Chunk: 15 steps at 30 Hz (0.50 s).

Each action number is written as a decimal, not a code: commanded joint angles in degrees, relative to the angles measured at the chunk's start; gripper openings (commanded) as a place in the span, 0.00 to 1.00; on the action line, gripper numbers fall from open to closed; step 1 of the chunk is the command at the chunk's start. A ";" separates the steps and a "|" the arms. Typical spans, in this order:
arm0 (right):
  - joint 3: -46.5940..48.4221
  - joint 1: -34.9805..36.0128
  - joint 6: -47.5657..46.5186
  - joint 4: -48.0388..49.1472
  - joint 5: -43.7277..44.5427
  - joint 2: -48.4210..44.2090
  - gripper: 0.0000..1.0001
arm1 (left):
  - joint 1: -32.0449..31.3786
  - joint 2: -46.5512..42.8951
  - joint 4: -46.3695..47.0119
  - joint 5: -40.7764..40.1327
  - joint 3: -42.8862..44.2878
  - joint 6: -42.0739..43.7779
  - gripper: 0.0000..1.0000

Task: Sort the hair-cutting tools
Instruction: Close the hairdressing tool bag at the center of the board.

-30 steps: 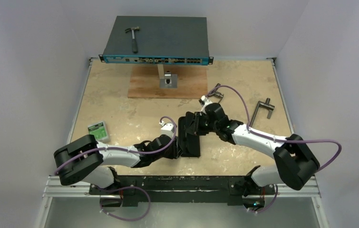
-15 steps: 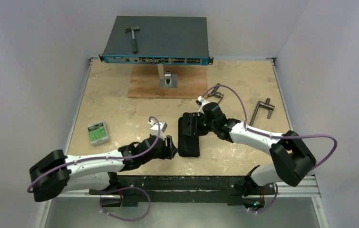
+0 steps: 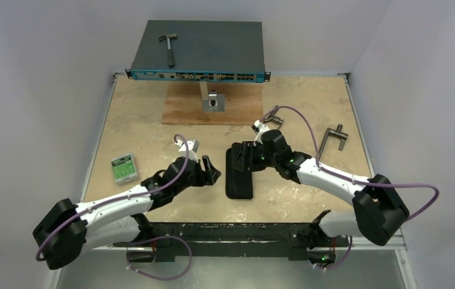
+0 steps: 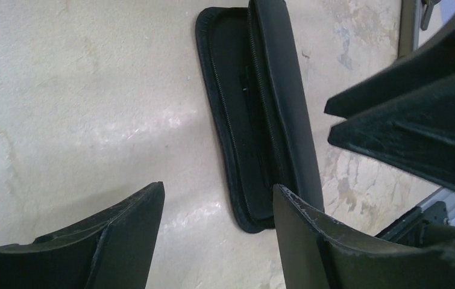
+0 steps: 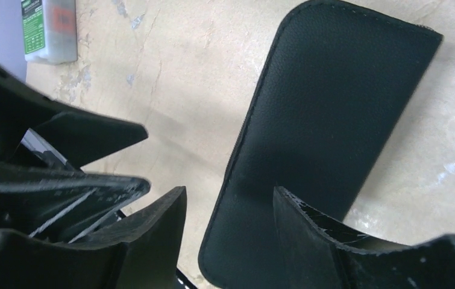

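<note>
Between tools, black case [image 3: 240, 183]: long axis runs near-to-far
Left tool [image 3: 213, 169]: spread, empty, just beside it
Right tool [image 3: 241, 158]: spread, empty, over far end

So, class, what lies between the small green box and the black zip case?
The left gripper, open, sits between the green box and the black case; the top view shows it.

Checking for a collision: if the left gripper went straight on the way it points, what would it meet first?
Most likely the black zip case, lying straight ahead of the left gripper in its wrist view; depth is unclear, so it might pass over.
</note>
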 commanded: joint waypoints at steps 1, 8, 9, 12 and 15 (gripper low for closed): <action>-2.28 0.15 -0.07 -2.39 4.41 -7.77 0.57 | 4.35 7.65 10.31 11.89 5.03 -0.35 0.67; -10.02 -0.11 3.21 -3.99 10.81 -15.48 0.59 | 6.44 17.58 17.83 21.42 9.67 -1.89 0.67; -11.18 -0.31 3.94 -3.59 11.16 -15.56 0.59 | 6.60 19.16 18.12 22.28 10.76 -1.85 0.67; -14.33 -0.96 5.62 -1.51 11.42 -14.89 0.59 | 6.71 23.24 19.18 24.47 13.08 -2.06 0.66; -15.70 -1.33 5.89 0.46 10.47 -13.40 0.59 | 6.77 26.51 16.77 24.19 15.43 -1.46 0.66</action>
